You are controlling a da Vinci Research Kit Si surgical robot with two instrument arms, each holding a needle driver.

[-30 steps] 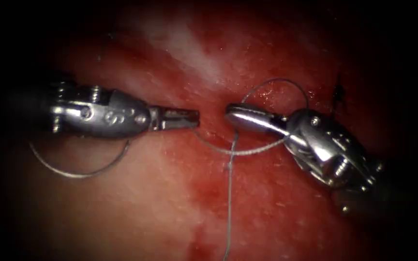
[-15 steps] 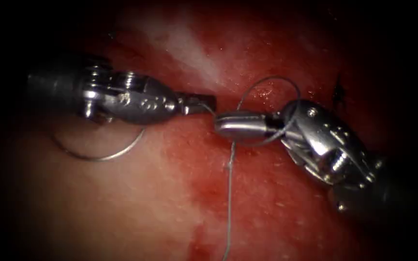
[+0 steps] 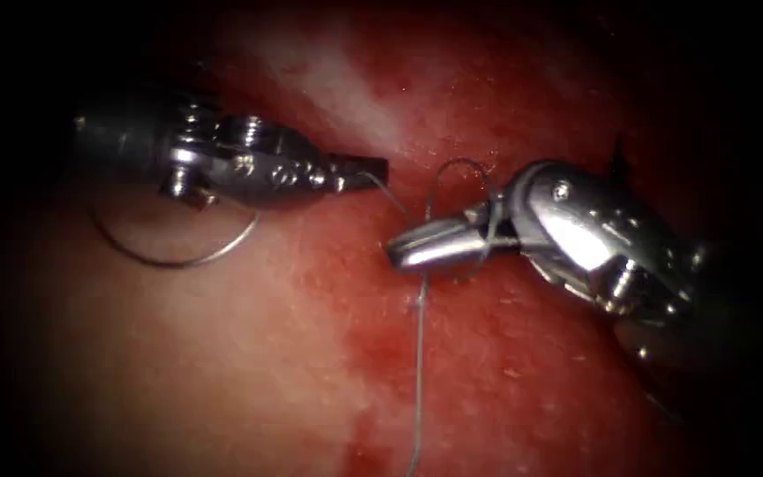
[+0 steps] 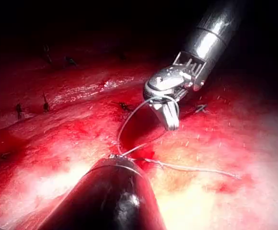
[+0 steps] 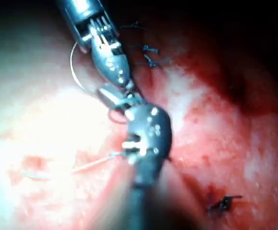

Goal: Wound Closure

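My left tool (image 3: 373, 168) comes in from the left of the cut, jaws shut on the thread (image 3: 395, 201) just short of the wound. The right tool (image 3: 399, 250) points left over the cut with its jaws shut and empty; a small loop of thread (image 3: 457, 163) is wound round them. From under the right jaws a strand (image 3: 419, 353) runs straight down the tissue (image 3: 222, 353). The curved needle (image 3: 169, 261) arcs below the left tool's wrist, left of the cut and out of the tissue. The left wrist view shows the loop (image 4: 129, 117) rising to the right tool (image 4: 171, 122).
Dark knots of earlier stitches (image 3: 615, 155) sit behind the right tool; more stitches (image 5: 148, 60) lie along the cut. A loose thread tail (image 4: 191, 167) lies flat on the tissue. Red fluid (image 3: 381, 353) covers the tissue around the wound.
The left tool has moved right and up with the thread. The right tool has shifted left and down, and the wide loop has drawn small round its jaws.
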